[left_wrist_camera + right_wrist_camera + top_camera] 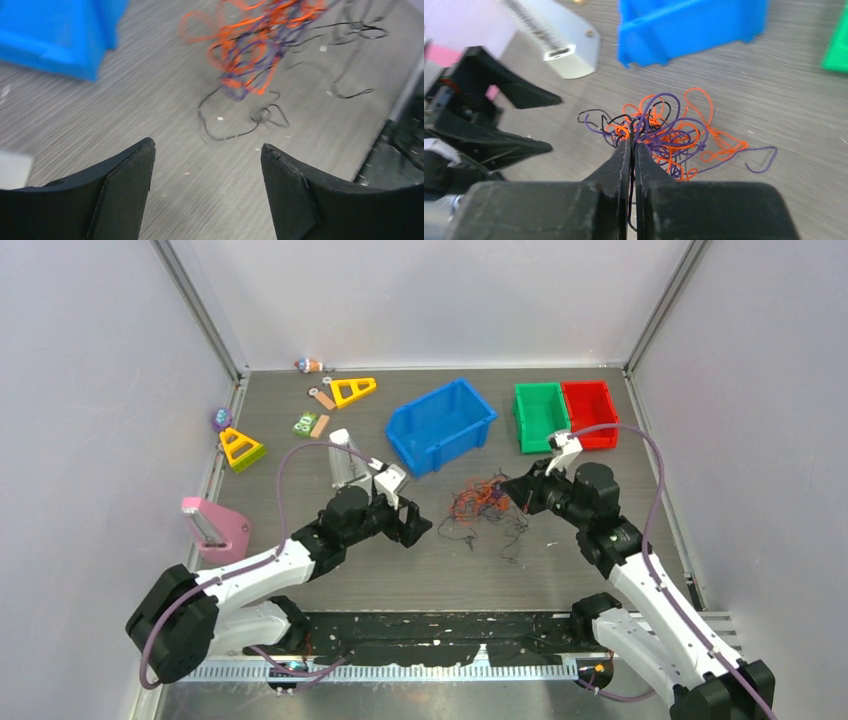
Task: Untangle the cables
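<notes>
The cables (485, 502), a tangled orange, purple and black clump, hang above the worktop (560, 575) just in front of the blue bin (440, 425), with the right end effector (633, 149) pinched shut on their strands and the left end effector (207, 147) spread wide nearby.

This is a robotics lab, set up as a closed test cell. Plain pale panel walls (90, 390) shut in the left, back and right sides, joined at the corners by bare aluminium posts (205, 315). The left arm (270, 565) and right arm (640, 570), white and black with lilac wiring, sit on a metal rail (400, 672) at the near edge of a grey surface (560, 560). What is there looks staged: a blue bin (440, 425), a green bin (540, 415), a red bin (590, 412), yellow plastic triangles (352, 390), a pink stand (215, 528) and tangled thin cables (485, 500).
</notes>
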Robot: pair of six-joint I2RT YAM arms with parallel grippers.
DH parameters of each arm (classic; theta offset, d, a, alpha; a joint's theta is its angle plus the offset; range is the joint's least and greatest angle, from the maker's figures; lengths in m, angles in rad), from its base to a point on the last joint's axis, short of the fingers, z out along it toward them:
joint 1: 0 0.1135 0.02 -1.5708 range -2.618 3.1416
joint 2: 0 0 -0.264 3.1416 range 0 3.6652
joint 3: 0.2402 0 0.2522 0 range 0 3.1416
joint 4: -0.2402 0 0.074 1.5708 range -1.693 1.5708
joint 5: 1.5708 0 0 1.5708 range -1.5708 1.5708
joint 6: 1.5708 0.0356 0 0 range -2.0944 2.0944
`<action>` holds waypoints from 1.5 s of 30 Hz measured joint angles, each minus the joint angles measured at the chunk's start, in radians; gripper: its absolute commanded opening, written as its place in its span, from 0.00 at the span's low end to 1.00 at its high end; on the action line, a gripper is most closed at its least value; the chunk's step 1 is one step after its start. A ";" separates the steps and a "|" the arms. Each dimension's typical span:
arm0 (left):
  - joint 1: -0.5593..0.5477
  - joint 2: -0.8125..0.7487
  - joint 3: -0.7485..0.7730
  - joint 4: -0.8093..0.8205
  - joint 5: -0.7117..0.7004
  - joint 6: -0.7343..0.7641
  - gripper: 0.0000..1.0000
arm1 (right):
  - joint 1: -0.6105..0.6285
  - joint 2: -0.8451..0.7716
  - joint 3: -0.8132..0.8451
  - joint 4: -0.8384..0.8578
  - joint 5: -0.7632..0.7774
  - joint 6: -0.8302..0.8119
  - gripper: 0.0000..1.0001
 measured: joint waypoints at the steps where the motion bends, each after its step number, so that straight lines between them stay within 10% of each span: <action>1: -0.004 0.006 0.000 0.023 0.042 0.002 0.79 | 0.004 0.022 0.016 0.015 -0.048 0.000 0.05; 14: -0.040 0.187 0.066 0.122 0.269 0.001 0.90 | 0.177 0.181 0.045 0.116 -0.236 0.007 0.05; 16: -0.060 0.227 0.104 0.108 0.275 0.002 0.73 | 0.196 0.192 0.049 0.134 -0.240 0.013 0.05; 19: -0.079 0.281 0.167 0.069 0.272 -0.003 0.01 | 0.216 0.216 0.064 0.154 -0.249 0.018 0.05; 24: -0.087 0.318 0.223 0.000 0.200 0.016 0.00 | 0.232 0.226 0.096 0.110 -0.141 -0.006 0.05; 33: 0.019 0.214 0.165 0.072 0.089 -0.085 0.00 | 0.234 0.109 0.098 -0.170 0.595 0.126 0.06; 35: 0.044 0.182 0.134 0.080 0.062 -0.115 0.00 | 0.214 0.054 0.087 -0.209 0.719 0.184 0.30; 36: 0.050 0.167 0.119 0.084 0.057 -0.126 0.00 | 0.214 0.018 0.074 -0.223 0.763 0.209 0.66; 38: 0.056 0.148 0.100 0.077 0.037 -0.133 0.00 | 0.203 -0.058 0.040 -0.241 0.849 0.224 0.87; 45: 0.096 0.169 0.081 0.063 0.090 -0.132 0.00 | 0.147 -0.222 -0.087 -0.103 0.665 0.028 0.95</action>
